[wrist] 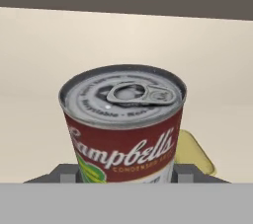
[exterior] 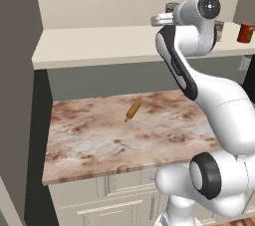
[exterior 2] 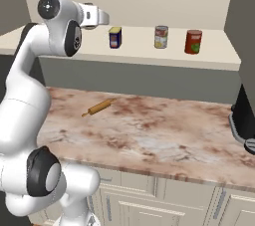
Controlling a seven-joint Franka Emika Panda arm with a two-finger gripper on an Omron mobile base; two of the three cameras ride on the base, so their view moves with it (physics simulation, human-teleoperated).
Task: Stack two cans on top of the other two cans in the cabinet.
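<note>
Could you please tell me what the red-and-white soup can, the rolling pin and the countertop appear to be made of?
The red-and-white soup can looks like metal: a dull silver lid with a pull tab and a glossy printed label around it. The slim tan rolling pin looks like plain matte wood. The mottled brown-and-cream countertop resembles polished stone, perhaps marble or granite; being rendered, this stays uncertain.

I read "Campbell's" in white script on the red-and-white can [wrist: 123, 124], with "CONDENSED" beneath it; the lid's ring of print was probably lettering, too blurred.

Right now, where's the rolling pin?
The rolling pin lies on the marble counter, left of centre in the right base view and near the centre in the left one, below the cabinet shelf holding the cans.
</note>
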